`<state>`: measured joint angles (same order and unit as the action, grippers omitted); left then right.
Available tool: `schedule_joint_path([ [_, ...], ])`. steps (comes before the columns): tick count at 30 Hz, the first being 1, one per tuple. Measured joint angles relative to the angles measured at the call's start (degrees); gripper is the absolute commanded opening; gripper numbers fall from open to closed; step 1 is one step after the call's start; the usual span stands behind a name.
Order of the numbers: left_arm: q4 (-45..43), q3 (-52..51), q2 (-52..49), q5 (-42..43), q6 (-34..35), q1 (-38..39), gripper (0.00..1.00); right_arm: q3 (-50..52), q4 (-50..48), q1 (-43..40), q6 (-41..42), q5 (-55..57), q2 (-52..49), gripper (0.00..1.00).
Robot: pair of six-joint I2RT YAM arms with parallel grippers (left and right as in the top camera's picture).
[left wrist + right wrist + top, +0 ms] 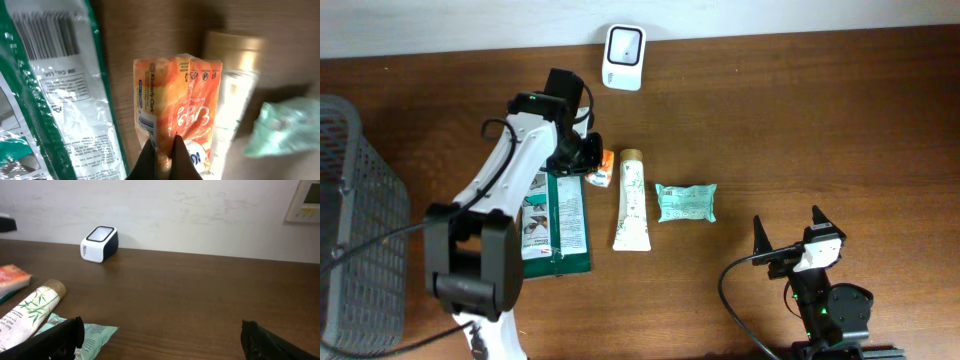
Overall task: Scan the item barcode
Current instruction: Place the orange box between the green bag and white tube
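- Progress: the orange packet is gripped but not yet presented to the white scanner, which stands at the 12 o'clock edge of the table, well apart from the packet. The carry and the scan itself are judged to be left.
- Task item: the packet is found at 6 o'clock of the scanner. The cap of the cream tube is just beside it at 3 o'clock, and the green pouch at 7 o'clock. Whether it is lifted clear of the table cannot be told.
- Left gripper: the jaws are pinched fully together on one edge of the packet.
- Right gripper: it is parked at 4 o'clock of the overhead view with its jaws spread wide; nothing is held or touched.
- Barcode: one is made out on the packet's visible face, so a turn toward the scanner window is judged likely to be needed.
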<state>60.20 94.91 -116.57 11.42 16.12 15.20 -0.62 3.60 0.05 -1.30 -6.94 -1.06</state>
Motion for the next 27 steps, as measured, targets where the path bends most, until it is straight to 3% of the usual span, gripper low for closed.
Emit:
schedule_joint_path([
  [1,0.0,0.0,-1.1,-0.6,1.4,0.0,0.02,0.0,0.0,0.0,0.0,0.0,0.0,0.98],
  [2,0.0,-0.1,-1.8,-1.0,2.8,0.0,0.48,0.0,0.0,0.0,0.0,0.0,0.0,0.99],
  [3,0.0,-0.3,-2.2,-1.0,4.5,0.0,0.61,0.0,0.0,0.0,0.0,0.0,0.0,0.98],
  [4,0.0,-0.5,-2.4,-0.7,5.2,0.0,0.67,0.0,0.0,0.0,0.0,0.0,0.0,0.98],
  [7,1.4,-0.8,-2.7,2.0,7.5,0.0,0.74,0.0,0.0,0.0,0.0,0.0,0.0,0.98],
  [17,5.7,4.9,-0.4,-0.7,7.3,-0.2,0.68,0.0,0.0,0.0,0.0,0.0,0.0,0.98],
  [22,9.6,12.0,15.9,-12.9,7.0,-4.5,0.73,0.0,0.0,0.0,0.0,0.0,0.0,0.98],
  [24,10.5,13.3,24.9,-18.7,6.8,-9.9,0.86,0.0,0.0,0.0,0.0,0.0,0.0,0.99],
  [27,11.2,13.7,32.4,-24.9,6.6,-21.6,0.88,0.0,0.0,0.0,0.0,0.0,0.0,0.98],
])
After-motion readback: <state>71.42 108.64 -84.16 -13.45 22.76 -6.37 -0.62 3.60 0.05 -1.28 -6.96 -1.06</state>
